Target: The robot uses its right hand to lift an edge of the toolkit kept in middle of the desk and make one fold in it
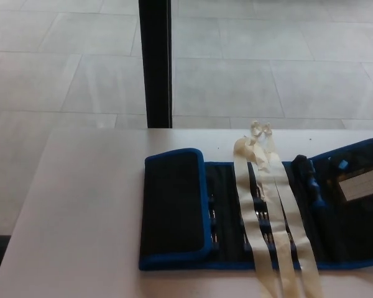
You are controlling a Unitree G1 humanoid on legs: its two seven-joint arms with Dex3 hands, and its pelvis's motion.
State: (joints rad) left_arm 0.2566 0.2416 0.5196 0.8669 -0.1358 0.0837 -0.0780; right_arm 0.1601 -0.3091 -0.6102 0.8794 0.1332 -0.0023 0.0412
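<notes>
A black fabric toolkit (261, 208) with blue edging lies spread on the white desk (81, 205), right of centre. Its left flap (173, 205) lies folded inward. Three pale cream straps (267, 217) run across its middle toward the near edge, knotted at the far end. On the right section sit a dark blue-handled tool (311, 180) and a label window (360, 184). The toolkit's right end runs out of the picture. Neither of my hands shows in the head view.
A black vertical post (155, 62) stands just behind the desk's far edge. Beyond it is a grey tiled floor (267, 74). The desk's left edge slants down toward the near left corner.
</notes>
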